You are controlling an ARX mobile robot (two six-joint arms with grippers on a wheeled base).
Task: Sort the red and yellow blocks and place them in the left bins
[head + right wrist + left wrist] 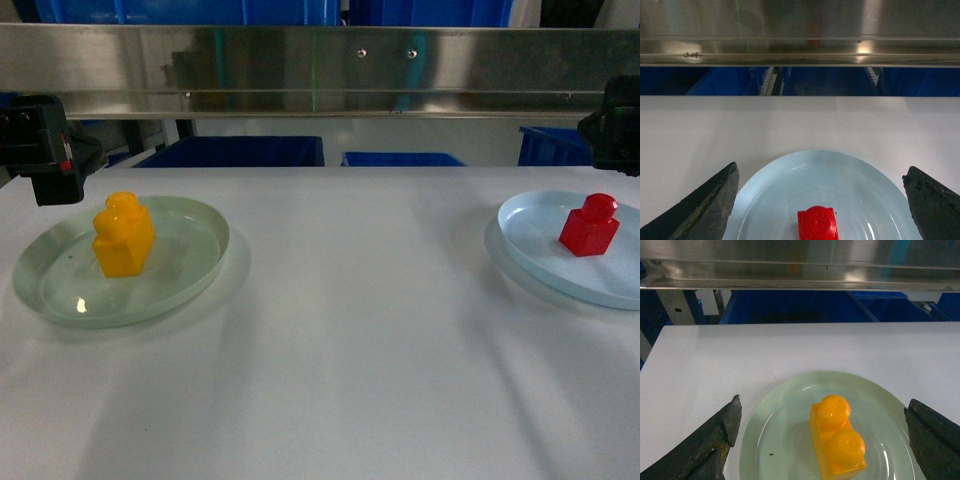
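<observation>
A yellow two-stud block [123, 236] [837, 435] stands on a pale green plate [190, 270] [785, 425] at the table's left. Above and behind that plate hovers my left gripper [48, 150] [823, 400], open, its fingers wide apart and touching nothing. On the right, a red single-stud block [589, 225] [818, 226] rests on a light blue plate [540, 240] [805, 180]. My right gripper [615, 125] [821, 167] hangs open over it, holding nothing. Blue bins [235, 150] stand beyond the table's far edge.
A steel rail [320, 70] runs across the back above the table. More blue bins [400, 158] [550, 145] sit behind the far edge. White tabletop [360, 300] stretches between the two plates.
</observation>
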